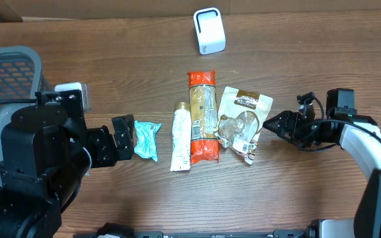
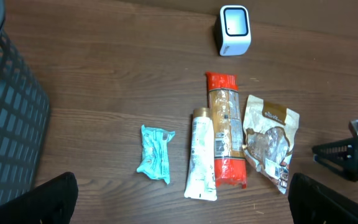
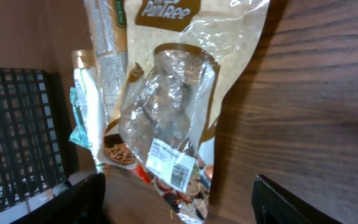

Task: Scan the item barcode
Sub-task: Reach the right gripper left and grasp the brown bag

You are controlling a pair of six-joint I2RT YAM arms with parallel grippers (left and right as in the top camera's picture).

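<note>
The white barcode scanner point(image 1: 209, 30) stands near the far edge of the bench point(image 1: 323, 53). The clear snack bag point(image 1: 243, 120) lies flat mid-bench, label up. The right pincer point(image 1: 274, 123) is spread at the bag's right edge. The left pincer point(image 1: 126, 137) is spread beside a teal packet point(image 1: 147, 140).

Overhead, both wrists: shared snack bag point(image 1: 243, 118)

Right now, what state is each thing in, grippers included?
Snack bag: flat on the table, label sticker up.
Pasta pack: lying flat, untouched.
Tube: lying flat, capped.
Teal packet: lying flat.
Scanner: upright, nothing in front of it.
Left gripper: open, empty.
Right gripper: open at the snack bag's edge, holding nothing.
</note>
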